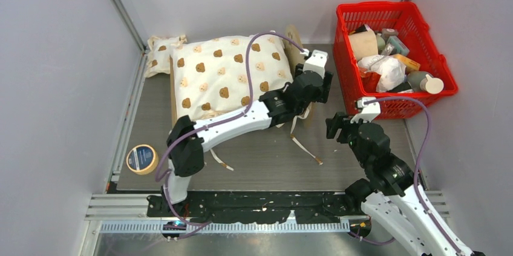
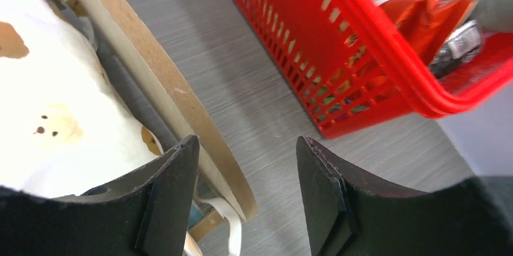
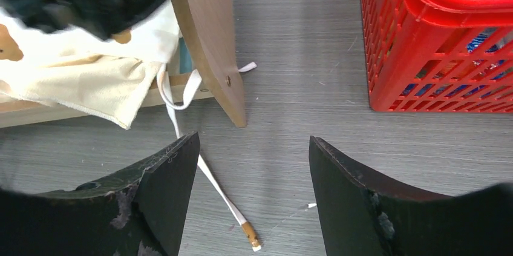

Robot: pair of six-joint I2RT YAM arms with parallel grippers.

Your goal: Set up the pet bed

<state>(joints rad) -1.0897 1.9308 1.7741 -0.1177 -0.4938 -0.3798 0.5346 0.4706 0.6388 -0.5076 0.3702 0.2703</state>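
While both claws hang spread with nothing in them, the pet bed (image 1: 294,43) stands at the back middle of the table (image 1: 260,159). Its wood frame is mostly hidden under the bear-print cushion (image 1: 227,71). The round headboard is at the right end, toward the red basket (image 1: 376,5).

Risks, as I judge them:
- Cushion: it lies skewed on the frame, with one corner drooping over the right end by the headboard. The left arm reaches across it, and a drag from that arm could pull it off.
- Bed: it looks light and stands free. The left claw (image 2: 245,144) sits just beside the headboard rim, which runs down past one finger; I cannot tell whether they touch. A swing or a careless pinch here could tip or shove the frame.
- Basket: it is near the headboard, and the right claw (image 3: 251,141) hovers over the bare table between the two. A wide sweep by either arm could knock it.
- Ties (image 3: 221,192): white ribbons trail from the frame onto the table under the right claw. One could snag a finger and tug the bed along.
- Small pillow (image 1: 162,50): it sits in the back left corner, just beside the cushion and well apart from both claws. It is a long reach.

Writing: the tape roll (image 1: 142,159) at near left carries a dark blue label, too small to read. Nothing in the basket shows legible print, and the bed and cushion show none.
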